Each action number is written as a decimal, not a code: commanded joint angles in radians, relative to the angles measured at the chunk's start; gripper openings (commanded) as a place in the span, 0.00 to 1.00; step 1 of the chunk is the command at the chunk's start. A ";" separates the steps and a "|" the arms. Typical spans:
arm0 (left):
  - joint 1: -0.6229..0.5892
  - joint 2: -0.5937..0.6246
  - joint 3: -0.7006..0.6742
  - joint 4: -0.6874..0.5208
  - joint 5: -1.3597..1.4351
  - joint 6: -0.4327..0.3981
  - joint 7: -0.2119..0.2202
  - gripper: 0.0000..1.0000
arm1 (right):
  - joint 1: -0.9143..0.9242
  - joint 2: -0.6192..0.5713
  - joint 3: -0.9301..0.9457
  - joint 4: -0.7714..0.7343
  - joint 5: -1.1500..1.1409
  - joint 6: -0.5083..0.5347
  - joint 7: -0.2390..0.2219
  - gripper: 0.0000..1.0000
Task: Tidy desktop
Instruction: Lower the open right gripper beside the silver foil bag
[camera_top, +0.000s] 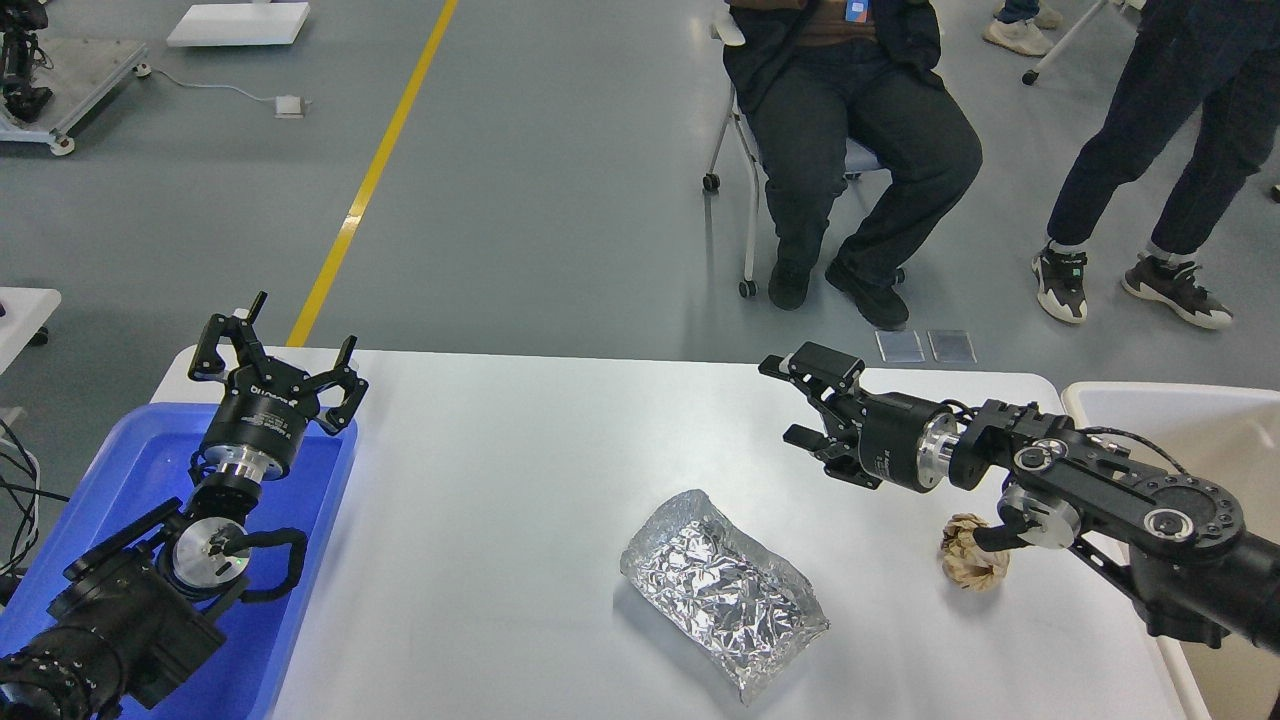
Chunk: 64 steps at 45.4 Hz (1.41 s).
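Note:
The white desktop (500, 500) fills the lower half of the head view. A crumpled silver foil sheet (722, 590) lies on it right of centre. A crumpled brown paper ball (972, 566) lies further right, partly behind my right arm. My right gripper (785, 400) is open and empty, pointing left above the desktop, up and to the right of the foil. My left gripper (275, 350) is open and empty, held above the far end of the blue tray (140, 470).
A beige-lined white bin (1190, 440) stands at the desktop's right edge. A seated person (850, 120) and a standing person (1160, 150) are beyond the far edge. A yellow line (375, 170) runs along the grey floor.

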 joint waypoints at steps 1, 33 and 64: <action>0.000 0.000 0.000 0.000 0.000 0.000 0.000 1.00 | -0.003 -0.052 -0.153 0.008 -0.323 -0.108 0.079 1.00; 0.000 0.000 0.000 0.000 0.000 0.000 0.000 1.00 | -0.162 0.002 -0.233 -0.010 -0.613 -0.310 0.207 1.00; 0.000 0.000 0.000 0.000 0.000 0.000 0.000 1.00 | -0.250 0.079 -0.287 -0.100 -0.716 -0.517 0.314 0.96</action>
